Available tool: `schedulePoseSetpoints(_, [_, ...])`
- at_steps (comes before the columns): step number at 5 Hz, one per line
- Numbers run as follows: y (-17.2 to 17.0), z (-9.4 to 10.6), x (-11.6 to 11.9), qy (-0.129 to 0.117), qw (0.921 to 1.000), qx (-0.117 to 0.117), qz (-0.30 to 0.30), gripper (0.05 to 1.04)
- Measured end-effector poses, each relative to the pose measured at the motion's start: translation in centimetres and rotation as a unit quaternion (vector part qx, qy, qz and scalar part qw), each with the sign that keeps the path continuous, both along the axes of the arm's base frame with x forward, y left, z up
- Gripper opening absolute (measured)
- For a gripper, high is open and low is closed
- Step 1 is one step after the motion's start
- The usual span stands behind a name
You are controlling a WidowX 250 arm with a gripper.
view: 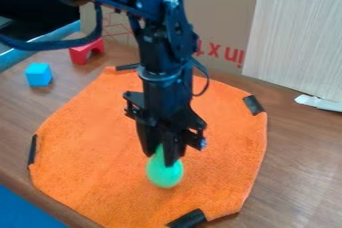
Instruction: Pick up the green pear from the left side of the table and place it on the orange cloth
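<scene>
The black gripper [161, 156] hangs down over the middle of an orange cloth [93, 147], its two fingers around the upper part of a green, rounded object [165, 174]. The green object's narrower top shows between the fingers, and its wider round bottom is below them. Whether it rests on the cloth or hangs just above it, I cannot tell.
Black tape holds the cloth's edges to the wooden table [300, 162]. A blue cube [39, 74] and a red arch block [87, 51] stand at the upper left. Behind are a cardboard panel [227, 12] and a pale board [294, 42].
</scene>
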State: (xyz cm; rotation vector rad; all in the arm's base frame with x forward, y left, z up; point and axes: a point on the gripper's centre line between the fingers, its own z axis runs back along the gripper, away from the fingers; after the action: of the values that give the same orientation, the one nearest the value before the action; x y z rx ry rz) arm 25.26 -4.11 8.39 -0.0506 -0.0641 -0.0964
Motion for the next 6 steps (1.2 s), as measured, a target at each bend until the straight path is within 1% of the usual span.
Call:
schedulePoseSetpoints(1, [-0.4, 0.0, 0.2, -0.009, 1.0000, -0.002, 0.003, 0.388])
schedulePoseSetpoints(2, [-0.4, -0.2, 0.3, -0.016, 0.9999, 0.000, -0.001, 0.433])
schedulePoseSetpoints(3, [0.0, -0.4, 0.1, -0.014, 0.9999, 0.000, -0.003, 0.770])
schedulePoseSetpoints(4, [0.9, 0.4, -0.1, -0.016, 0.9999, -0.005, 0.004, 0.986])
schedulePoseSetpoints(5, [1.8, 1.5, -0.6, -0.017, 0.9997, -0.016, 0.005, 1.001])
schedulePoseSetpoints(6, [3.0, 3.7, -1.0, -0.026, 0.9991, -0.035, 0.003, 0.999])
